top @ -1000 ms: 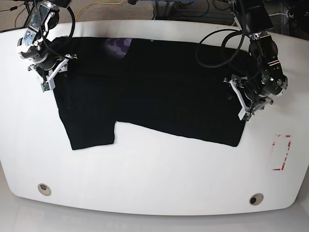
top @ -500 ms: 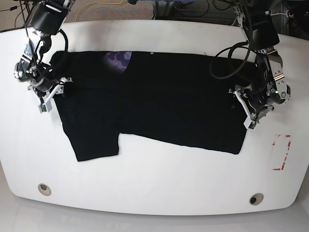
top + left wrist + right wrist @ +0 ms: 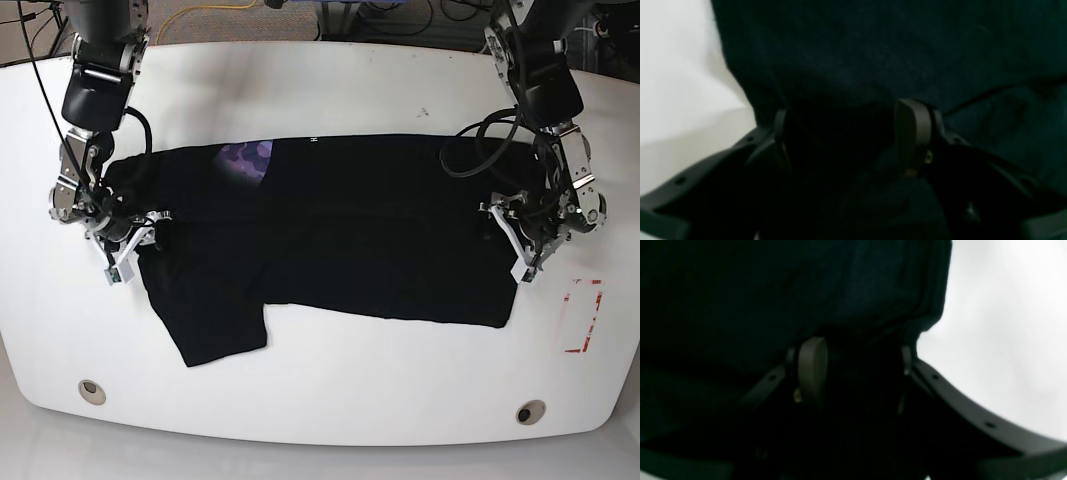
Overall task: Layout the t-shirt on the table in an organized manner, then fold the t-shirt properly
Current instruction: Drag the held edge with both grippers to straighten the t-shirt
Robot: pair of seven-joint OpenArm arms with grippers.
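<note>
Left gripper (image 3: 522, 240): low at the t-shirt's (image 3: 350, 230) right edge in the base view, jaws part open on bunched black cloth.
Right gripper (image 3: 128, 240): low at the opposite edge, pinching fabric.
T-shirt: spread across the table (image 3: 330, 400), long axis side to side, purple patch (image 3: 245, 160) showing at its far edge.

Matt black cloth t-shirt (image 3: 350, 230); glossy smooth white table (image 3: 330, 390)

Floor (image 3: 250, 22) behind w/ tangled cables (image 3: 215, 12).

Bare table (image 3: 330, 400) before t-shirt (image 3: 380, 230)
</note>
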